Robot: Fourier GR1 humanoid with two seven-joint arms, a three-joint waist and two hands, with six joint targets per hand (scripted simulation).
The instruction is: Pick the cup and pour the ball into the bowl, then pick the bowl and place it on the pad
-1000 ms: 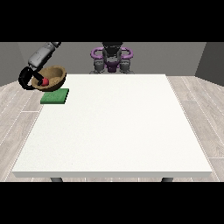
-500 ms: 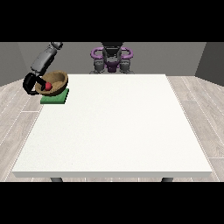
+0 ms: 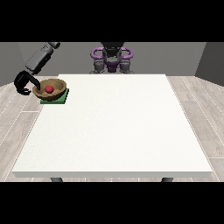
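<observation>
A brown wooden bowl (image 3: 56, 89) sits level on the green pad (image 3: 62, 99) near the table's far left corner. A red ball (image 3: 49, 89) lies inside it. The black hand at the view's left (image 3: 22, 84) hangs just left of the bowl, beyond the table's edge. Its fingers are spread in a loose curve, and one fingertip reaches the bowl's left rim. Nothing is closed in its grasp. No cup shows anywhere. The hand at the view's right does not show.
The large white table (image 3: 118, 127) spreads out in front and to the right of the pad. The robot's torso (image 3: 112, 59) stands behind the far edge. Grey wood flooring surrounds the table.
The bowl was carried tilted above the pad, then came down and now rests flat on it. The hand has slid off to the left and opened away from the bowl.
</observation>
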